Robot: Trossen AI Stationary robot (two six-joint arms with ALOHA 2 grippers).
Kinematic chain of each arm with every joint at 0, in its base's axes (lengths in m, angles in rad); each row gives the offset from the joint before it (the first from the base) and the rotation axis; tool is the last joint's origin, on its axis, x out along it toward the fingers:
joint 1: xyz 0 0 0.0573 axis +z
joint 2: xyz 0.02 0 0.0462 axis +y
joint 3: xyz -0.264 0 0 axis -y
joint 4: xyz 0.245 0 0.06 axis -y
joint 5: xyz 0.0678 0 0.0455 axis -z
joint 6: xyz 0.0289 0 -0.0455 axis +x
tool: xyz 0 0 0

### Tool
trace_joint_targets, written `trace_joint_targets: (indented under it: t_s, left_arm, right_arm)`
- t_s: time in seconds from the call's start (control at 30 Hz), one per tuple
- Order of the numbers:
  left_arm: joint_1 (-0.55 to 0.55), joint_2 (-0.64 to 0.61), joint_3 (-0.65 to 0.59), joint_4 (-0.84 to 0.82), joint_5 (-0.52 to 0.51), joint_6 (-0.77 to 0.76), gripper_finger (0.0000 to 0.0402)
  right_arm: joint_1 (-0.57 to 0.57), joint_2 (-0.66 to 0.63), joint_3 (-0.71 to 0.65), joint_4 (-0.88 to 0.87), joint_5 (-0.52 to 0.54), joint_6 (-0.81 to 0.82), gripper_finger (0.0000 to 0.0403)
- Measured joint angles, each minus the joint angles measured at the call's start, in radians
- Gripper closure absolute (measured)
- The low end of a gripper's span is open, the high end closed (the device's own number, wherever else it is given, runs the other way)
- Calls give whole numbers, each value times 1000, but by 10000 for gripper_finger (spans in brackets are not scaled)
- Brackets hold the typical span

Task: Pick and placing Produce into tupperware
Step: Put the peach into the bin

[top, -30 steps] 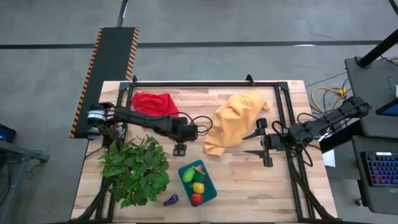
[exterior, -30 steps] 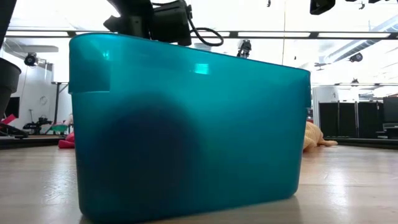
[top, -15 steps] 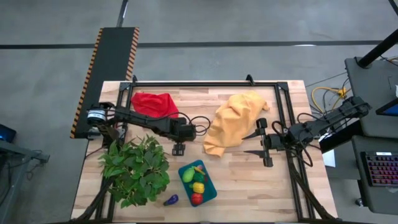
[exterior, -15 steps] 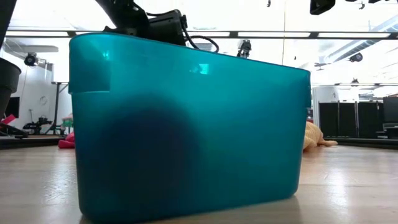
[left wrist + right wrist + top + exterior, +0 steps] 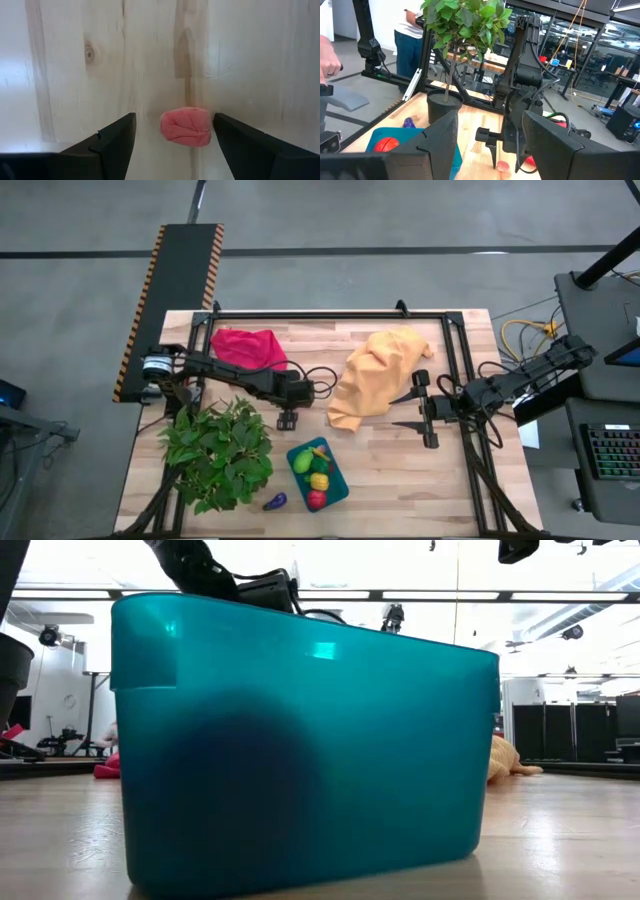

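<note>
A small pink piece of produce lies on the bare wooden table. My left gripper points down over it, open, with one finger on each side and neither touching it. In the high view this gripper hangs just beyond the tupperware's far end. The teal tupperware near the front edge holds green, yellow and red produce. A purple piece lies on the table beside it. My right gripper waits open at the right, held level above the table.
A leafy green plant in a dark pot stands at the front left, close to the tupperware. A red cloth and a yellow-orange cloth lie toward the far side. A person stands beyond the table.
My left gripper has sunk toward the table and the pink piece, still open; in the low view it has dropped behind the tupperware's rim.
</note>
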Motion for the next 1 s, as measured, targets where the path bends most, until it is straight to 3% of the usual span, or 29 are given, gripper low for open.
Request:
trace_joint_targets:
  t_s: [0.3, 0.8, 1.0]
  left_arm:
    - [0, 0, -8, 13, 6, 3, 155]
    - [-1, 0, -7, 6, 17, 24, 300]
    - [1, -21, 12, -44, -3, 52, 320]
  right_arm:
    - [0, 0, 0, 0, 0, 0, 188]
    - [0, 0, 0, 1, 0, 0, 188]
    - [0, 0, 0, 1, 0, 0, 188]
